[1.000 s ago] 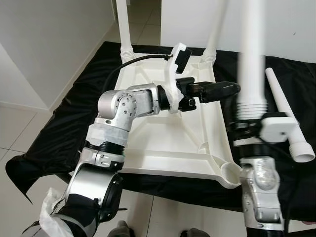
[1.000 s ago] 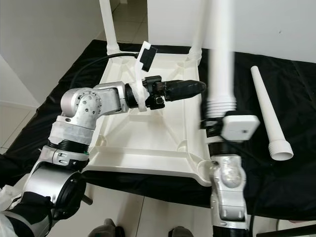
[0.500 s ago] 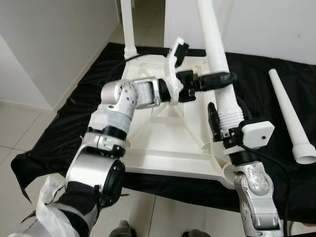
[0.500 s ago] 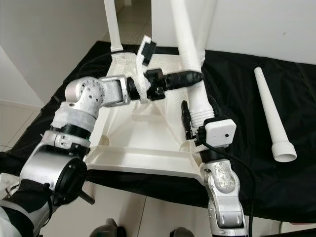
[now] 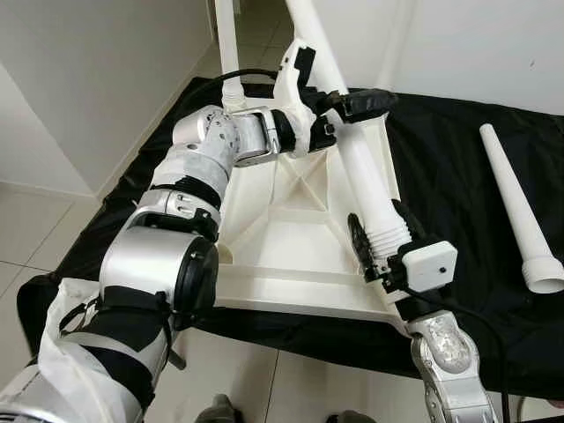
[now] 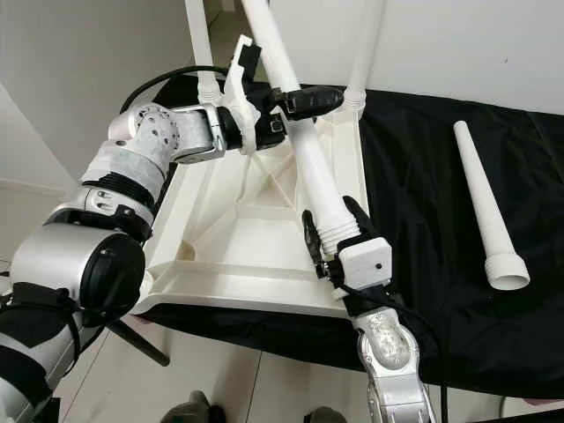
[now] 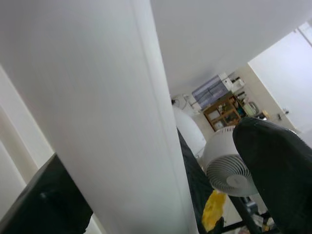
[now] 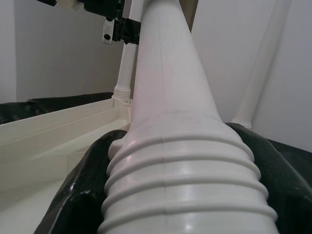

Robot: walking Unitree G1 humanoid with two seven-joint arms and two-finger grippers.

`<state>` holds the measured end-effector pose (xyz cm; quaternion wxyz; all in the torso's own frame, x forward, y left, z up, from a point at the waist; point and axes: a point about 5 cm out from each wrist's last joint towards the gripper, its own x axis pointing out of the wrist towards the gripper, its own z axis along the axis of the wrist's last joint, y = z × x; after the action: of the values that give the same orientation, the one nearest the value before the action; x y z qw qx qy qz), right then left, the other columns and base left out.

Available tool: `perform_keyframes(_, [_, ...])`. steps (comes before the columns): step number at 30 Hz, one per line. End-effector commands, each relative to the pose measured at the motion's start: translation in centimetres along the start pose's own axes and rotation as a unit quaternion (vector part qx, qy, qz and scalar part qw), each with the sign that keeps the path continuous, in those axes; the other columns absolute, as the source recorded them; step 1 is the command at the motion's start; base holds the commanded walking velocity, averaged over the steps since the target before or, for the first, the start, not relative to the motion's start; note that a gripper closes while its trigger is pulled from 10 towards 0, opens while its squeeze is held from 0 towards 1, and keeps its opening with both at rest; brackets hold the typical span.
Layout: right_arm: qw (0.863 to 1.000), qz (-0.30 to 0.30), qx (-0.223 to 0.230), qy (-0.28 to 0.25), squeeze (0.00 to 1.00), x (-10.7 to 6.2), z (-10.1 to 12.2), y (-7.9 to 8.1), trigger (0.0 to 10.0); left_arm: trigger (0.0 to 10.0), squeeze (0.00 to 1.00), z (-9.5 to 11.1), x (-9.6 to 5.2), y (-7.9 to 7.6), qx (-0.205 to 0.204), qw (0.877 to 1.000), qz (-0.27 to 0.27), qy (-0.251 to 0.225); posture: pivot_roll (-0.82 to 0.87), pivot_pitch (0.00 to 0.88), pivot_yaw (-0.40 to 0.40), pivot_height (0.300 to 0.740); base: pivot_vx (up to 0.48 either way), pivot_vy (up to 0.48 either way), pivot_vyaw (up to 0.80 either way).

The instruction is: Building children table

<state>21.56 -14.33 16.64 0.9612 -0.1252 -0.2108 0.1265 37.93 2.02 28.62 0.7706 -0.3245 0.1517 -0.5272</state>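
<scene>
A white plastic table top lies upside down on a black cloth. Two white legs stand in its far corners. A third table leg is held tilted, with its top leaning toward the far left. My right gripper is shut on the leg's ribbed end, just above the table's near right part. Higher up, my left gripper is open around the leg's shaft, with one black finger beside it. The near right corner is hidden by my right wrist.
A fourth white leg lies loose on the cloth at the right. White walls rise behind and to the left, with a tiled floor along the cloth's left edge. A fan stands in the left wrist view's background.
The held leg has gone from upright to leaning far left. My right gripper has come down to the table's near right part. My left gripper has moved level and is open around the shaft.
</scene>
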Motion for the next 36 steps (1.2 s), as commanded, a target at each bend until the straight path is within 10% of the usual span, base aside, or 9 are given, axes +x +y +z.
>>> perform_keyframes(1, [1.0,0.015,-0.007,0.012,0.0,-0.3,-0.5,0.2,10.0,4.9,0.0,1.7,0.0,-1.0,0.001,1.0,-0.016,-0.024,-0.03,0.0,0.077,0.74,0.0,0.0,0.0])
perform_keyframes(4, [1.0,0.016,-0.01,0.015,0.0,-0.4,-0.7,0.0,10.0,2.7,0.0,1.9,0.0,-1.0,-0.004,1.0,-0.012,-0.029,-0.03,0.0,0.077,0.74,0.0,0.0,0.0])
perform_keyframes(5, [1.0,0.017,-0.012,0.017,0.0,-0.4,-0.7,-0.2,10.0,0.0,0.0,2.0,0.0,-0.9,-0.006,1.0,-0.005,-0.03,-0.03,0.0,0.078,0.74,0.0,0.0,0.0])
perform_keyframes(18, [0.999,0.036,-0.025,0.011,0.0,0.4,-0.9,-1.0,10.0,0.0,0.0,2.3,0.3,-0.5,-0.023,0.998,0.011,-0.05,-0.04,0.0,0.056,0.74,0.0,0.0,0.0])
perform_keyframes(19, [0.999,0.036,-0.023,0.013,0.85,0.5,-1.0,-1.1,10.0,0.0,0.0,2.3,0.4,-0.5,-0.026,0.998,0.012,-0.053,-0.04,0.0,0.049,0.74,0.0,0.0,0.0])
perform_keyframes(20, [0.999,0.036,-0.023,0.013,0.85,0.5,-1.0,-1.1,10.0,0.0,0.0,2.3,0.4,-0.5,-0.026,0.998,0.012,-0.053,-0.04,0.0,0.049,0.74,0.0,0.0,0.0])
perform_keyframes(22, [0.999,0.037,-0.016,0.014,1.0,0.6,-1.1,-1.2,10.0,2.0,0.0,2.3,0.4,-0.5,-0.018,0.999,0.011,-0.05,-0.04,0.0,0.043,0.74,0.0,0.0,0.0])
perform_keyframes(23, [0.999,0.037,-0.01,0.015,1.0,0.7,-1.3,-1.3,10.0,10.0,0.0,2.3,0.4,-0.5,-0.016,0.999,0.012,-0.05,-0.04,0.0,0.037,0.74,0.0,0.0,0.0])
perform_keyframes(36, [0.999,0.01,0.017,0.026,1.0,0.7,-1.7,-2.4,10.0,10.0,0.0,3.1,0.3,-0.2,0.051,0.995,0.036,-0.072,-0.04,0.0,0.031,0.74,0.0,0.0,0.0])
